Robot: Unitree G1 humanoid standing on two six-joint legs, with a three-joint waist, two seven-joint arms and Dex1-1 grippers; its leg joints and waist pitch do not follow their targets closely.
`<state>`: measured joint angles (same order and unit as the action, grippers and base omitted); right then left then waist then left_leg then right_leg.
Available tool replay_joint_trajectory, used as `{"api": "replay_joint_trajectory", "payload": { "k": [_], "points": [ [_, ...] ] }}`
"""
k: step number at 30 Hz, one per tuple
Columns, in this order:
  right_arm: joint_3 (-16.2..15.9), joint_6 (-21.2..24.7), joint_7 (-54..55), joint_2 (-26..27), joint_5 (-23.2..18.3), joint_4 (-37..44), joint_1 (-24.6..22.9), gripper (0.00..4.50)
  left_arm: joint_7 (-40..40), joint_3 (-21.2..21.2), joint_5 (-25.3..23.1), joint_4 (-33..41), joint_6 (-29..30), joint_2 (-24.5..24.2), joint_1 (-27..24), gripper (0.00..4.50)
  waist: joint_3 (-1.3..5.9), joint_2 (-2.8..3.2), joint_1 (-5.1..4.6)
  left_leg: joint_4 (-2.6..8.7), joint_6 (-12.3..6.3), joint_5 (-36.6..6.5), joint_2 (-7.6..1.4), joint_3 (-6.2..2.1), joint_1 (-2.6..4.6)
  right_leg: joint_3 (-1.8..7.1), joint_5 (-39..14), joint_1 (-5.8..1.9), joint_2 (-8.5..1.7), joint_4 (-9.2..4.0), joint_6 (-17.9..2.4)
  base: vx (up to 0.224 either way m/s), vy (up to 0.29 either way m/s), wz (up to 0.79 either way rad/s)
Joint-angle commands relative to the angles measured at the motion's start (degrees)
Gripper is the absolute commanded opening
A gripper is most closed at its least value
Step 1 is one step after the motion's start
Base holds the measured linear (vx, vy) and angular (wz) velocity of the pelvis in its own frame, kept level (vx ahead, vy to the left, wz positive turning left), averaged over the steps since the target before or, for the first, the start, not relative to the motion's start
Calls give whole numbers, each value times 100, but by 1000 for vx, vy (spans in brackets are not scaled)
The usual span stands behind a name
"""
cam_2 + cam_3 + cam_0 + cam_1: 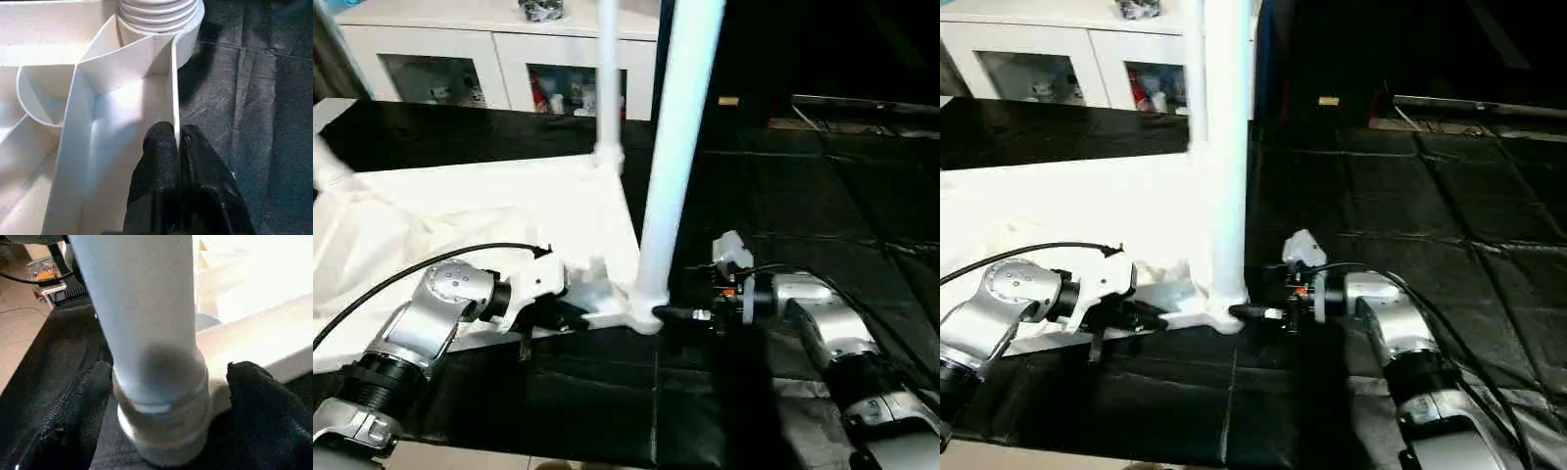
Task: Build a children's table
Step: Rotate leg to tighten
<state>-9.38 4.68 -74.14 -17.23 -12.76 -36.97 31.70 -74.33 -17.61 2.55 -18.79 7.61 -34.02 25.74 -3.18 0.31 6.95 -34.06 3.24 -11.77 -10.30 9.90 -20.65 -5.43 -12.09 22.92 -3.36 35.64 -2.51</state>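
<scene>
The white table top [460,225] lies upside down on the black mat, ribs facing up. Three white legs stand upright in its corner sockets, the near leg [680,147] at the front right corner, the far leg [609,78] behind it and the third at the left edge of the view. My left gripper [177,132] is shut on the thin rim wall [172,88] of the top, just left of the near leg's socket [159,14]. My right gripper [164,382] is open, with one black finger [83,406] on each side of the near leg's base [161,431], low by the mat.
A white glass-door cabinet [499,59] stands behind the table top. The black mat [803,176] stretches to the right and front, ending near the bare floor [460,460]. A black cable [411,269] runs over my left forearm.
</scene>
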Motion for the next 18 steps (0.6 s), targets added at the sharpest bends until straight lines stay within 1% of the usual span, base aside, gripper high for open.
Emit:
{"api": "replay_joint_trajectory", "payload": {
  "k": [1, 4, 6, 8, 10, 12, 13, 14, 17, 18],
  "points": [
    [26, -65, 21, -23, 69, -115, 126, 398, -275, -221, -43, 26, -115, -26, 28, 0, 390, 48, 4, 356, -373, -453, -376, -101, 32, 388, -177, -357, -592, -344, -1391, 0, 0, 0],
    [-19, -148, -67, 39, 133, -229, 193, 398, -288, -267, -88, -19, -165, -18, 52, 0, 396, 50, 2, 351, -342, -458, -371, -103, 27, 387, -203, -362, -597, -341, -1380, 0, 0, 0],
    [-46, -171, -103, 66, 166, -264, 217, 398, -295, -275, -104, -34, -175, -1, 66, 0, 395, 40, 2, 348, -343, -441, -369, -103, 24, 389, -208, -363, -591, -338, -1365, 0, 0, 0],
    [-75, -188, -115, 70, 171, -305, 238, 398, -302, -279, -116, -48, -188, 8, 79, 0, 401, 46, 4, 342, -349, -406, -369, -103, 28, 385, -174, -355, -589, -327, -1372, 0, 0, 0],
    [-97, -214, -114, 73, 164, -384, 275, 371, -304, -283, -122, -60, -201, 12, 92, 0, 399, 42, 3, 340, -348, -419, -367, -104, 25, 386, -188, -358, -589, -326, -1371, 0, 0, 0],
    [-94, -230, -106, 79, 168, -430, 295, 363, -294, -288, -123, -65, -210, 9, 98, 0, 399, 45, 6, 338, -350, -439, -369, -103, 24, 387, -212, -358, -594, -328, -1371, 0, 0, 0],
    [-92, -231, -106, 84, 169, -440, 297, 338, -288, -290, -124, -67, -211, 7, 99, 0, 398, 46, 7, 338, -344, -462, -371, -104, 23, 387, -241, -360, -596, -330, -1368, 0, 0, 0],
    [-91, -233, -105, 89, 170, -450, 299, 338, -283, -292, -125, -68, -213, 6, 100, 0, 395, 43, 4, 340, -332, -485, -372, -107, 25, 388, -285, -356, -593, -336, -1357, 0, 0, 0],
    [-98, -234, -110, 107, 177, -480, 300, 309, -274, -297, -136, -72, -222, -4, 99, 0, 394, 45, -1, 341, -312, -534, -372, -106, 26, 389, -370, -356, -595, -342, -1342, 0, 0, 0],
    [-99, -245, -118, 116, 185, -501, 304, 309, -276, -298, -143, -80, -231, -7, 99, 0, 393, 43, -5, 340, -311, -536, -369, -107, 23, 390, -378, -358, -595, -343, -1337, 0, 0, 0]
  ]
}}
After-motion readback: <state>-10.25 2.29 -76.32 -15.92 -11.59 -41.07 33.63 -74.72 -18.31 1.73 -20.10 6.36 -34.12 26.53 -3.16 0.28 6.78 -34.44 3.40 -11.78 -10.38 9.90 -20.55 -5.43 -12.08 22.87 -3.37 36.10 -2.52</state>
